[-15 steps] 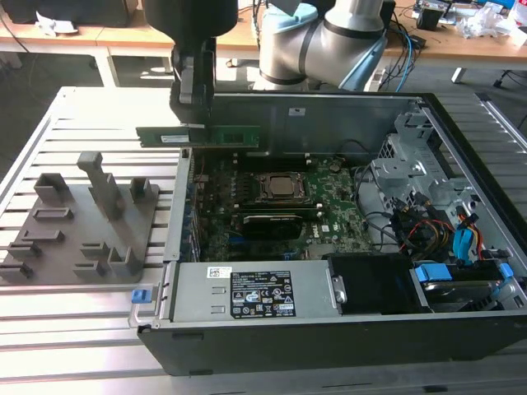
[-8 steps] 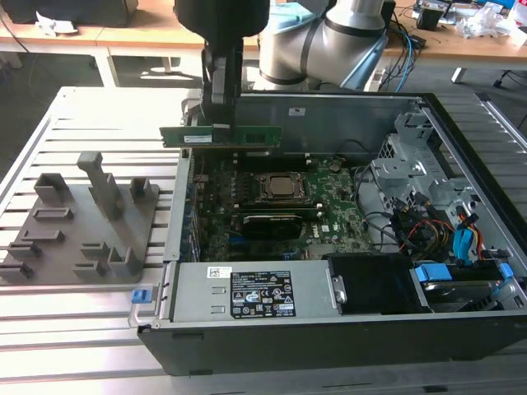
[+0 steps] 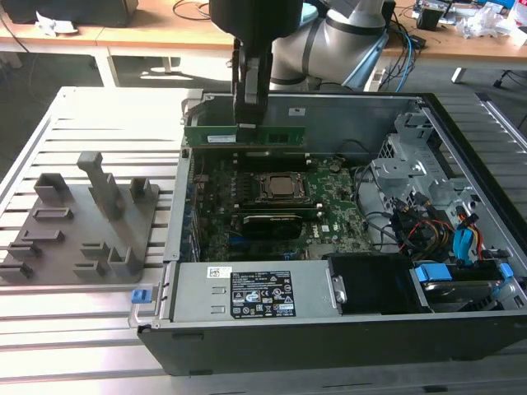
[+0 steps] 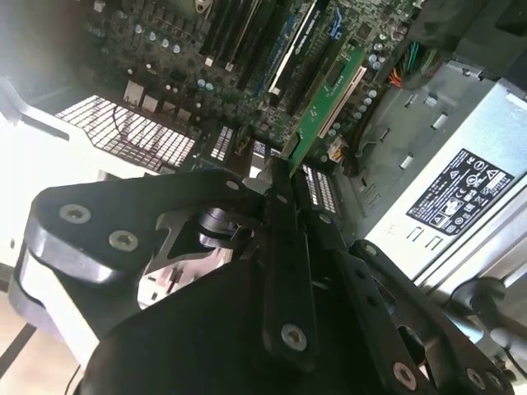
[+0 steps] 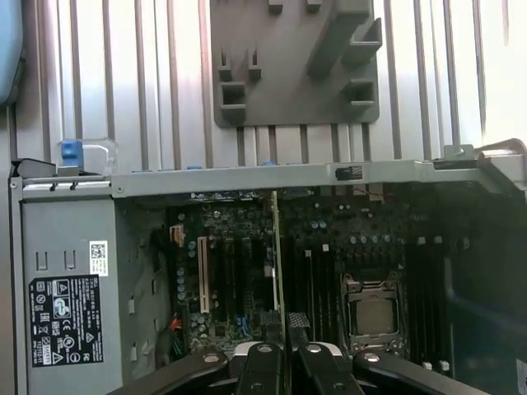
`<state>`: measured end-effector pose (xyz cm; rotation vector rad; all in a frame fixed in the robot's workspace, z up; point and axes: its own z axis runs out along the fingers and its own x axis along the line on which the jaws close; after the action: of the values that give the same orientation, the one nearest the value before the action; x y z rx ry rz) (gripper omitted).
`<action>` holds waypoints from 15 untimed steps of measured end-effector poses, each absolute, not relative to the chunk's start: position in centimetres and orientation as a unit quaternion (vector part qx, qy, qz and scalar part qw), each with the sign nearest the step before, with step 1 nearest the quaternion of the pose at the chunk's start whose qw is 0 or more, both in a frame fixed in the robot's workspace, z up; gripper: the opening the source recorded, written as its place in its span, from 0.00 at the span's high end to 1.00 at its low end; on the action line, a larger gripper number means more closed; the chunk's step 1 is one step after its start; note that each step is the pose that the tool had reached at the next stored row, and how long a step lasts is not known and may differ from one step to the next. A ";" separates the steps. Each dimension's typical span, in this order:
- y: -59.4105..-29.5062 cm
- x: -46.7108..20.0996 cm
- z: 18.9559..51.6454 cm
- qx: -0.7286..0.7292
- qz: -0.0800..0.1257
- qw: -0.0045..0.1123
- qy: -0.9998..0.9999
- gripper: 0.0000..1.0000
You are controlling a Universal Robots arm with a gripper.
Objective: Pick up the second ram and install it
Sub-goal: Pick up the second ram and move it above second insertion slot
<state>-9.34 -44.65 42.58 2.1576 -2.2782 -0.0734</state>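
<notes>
The second ram is a long, thin green stick held level above the far edge of the motherboard, just over the dark slots behind the CPU socket. My gripper is shut on the stick's top edge from above. In the second wrist view the ram juts out from between the fingers toward the board. In the first wrist view it shows edge-on, over the slots beside the socket, with my gripper clamped on it.
The open computer case has a power supply along its near side and a drive cage with cables on the exterior view's right. A grey holder block lies on the slatted table at the exterior view's left.
</notes>
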 end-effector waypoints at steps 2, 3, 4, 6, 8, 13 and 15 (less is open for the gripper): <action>-44.6 -9.3 42.6 0.687 -0.023 0.001 -0.726 0.86; -44.6 -9.3 42.6 0.687 -0.023 0.001 -0.726 0.86; -44.6 -9.3 42.6 0.687 -0.023 0.001 -0.726 0.86; -44.6 -9.3 42.6 0.687 -0.023 0.001 -0.726 0.86; -44.6 -9.3 42.5 0.687 -0.027 -0.002 -0.726 0.86; -43.9 -8.8 42.3 0.687 -0.046 -0.019 -0.725 0.86; -43.4 -8.1 42.0 0.687 -0.047 -0.018 -0.725 0.86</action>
<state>-8.14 -43.37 41.99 2.1834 -2.3036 -0.1495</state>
